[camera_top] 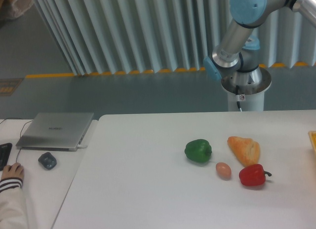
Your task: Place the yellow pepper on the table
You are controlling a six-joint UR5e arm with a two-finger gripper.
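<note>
Arm [237, 36] of the robot rose from its pedestal [245, 91] behind the far edge of the white table [148, 189] and ran out of the picture at the upper right. The pincer lay beyond that edge, so whether it was open, closed or gripping anything could not be told. Positions could not be fixed against it and are given against the arm.

The yellow pepper was not visible anywhere in the view, and its place could not be told. Only a thin orange-yellow strip [313, 140] showed at the table's right edge, too little of it to identify.

Four items lay on the table in front of the pedestal: a green pepper [198, 151] to the left, a piece of orange-tan bread [244, 150] near it on the right, an egg [223, 170] in front of and between these, and a red pepper [253, 175] just beside the egg.

Well apart to the left, a paler side table [34, 189] carried a closed laptop [56, 131], a dark mouse [47, 160] and a person's hand [11, 171].
</note>
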